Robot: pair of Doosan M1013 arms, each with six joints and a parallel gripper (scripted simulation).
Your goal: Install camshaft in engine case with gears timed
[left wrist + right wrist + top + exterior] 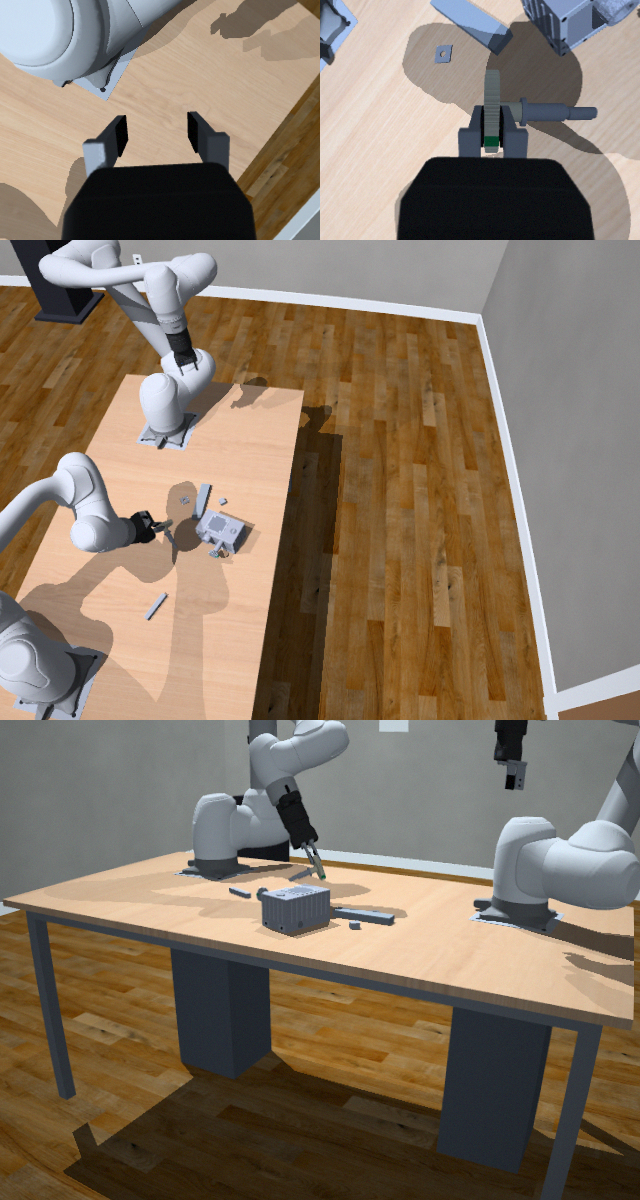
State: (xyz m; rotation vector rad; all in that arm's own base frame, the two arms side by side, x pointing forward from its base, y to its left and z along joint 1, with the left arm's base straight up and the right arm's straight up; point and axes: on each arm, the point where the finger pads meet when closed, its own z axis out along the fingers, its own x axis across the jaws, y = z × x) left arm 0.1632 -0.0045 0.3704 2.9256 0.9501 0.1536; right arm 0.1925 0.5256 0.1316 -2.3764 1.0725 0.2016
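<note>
The engine case (235, 525) (297, 913) (577, 27) stands upright on the table. The small crank gear (214, 553) (262, 890) sticks out from its front, with a green mark. My right gripper (163, 524) (316, 856) (491, 118) is shut on the big gear (491, 92) of the camshaft (170, 538) (301, 875) (545, 111). It holds the camshaft above the table, beside the case and apart from it. A green mark shows on the gear's rim. My left gripper (189, 368) (515, 780) (157, 126) is open and empty, high above the table, far from the case.
A long bar (203, 499) (364, 915) (470, 22) lies close beside the case. A small block (222, 501) (354, 925) and a square plate with a hole (184, 500) (439, 58) lie near it. A thin bar (156, 606) (239, 892) lies farther away, towards the right arm's base.
</note>
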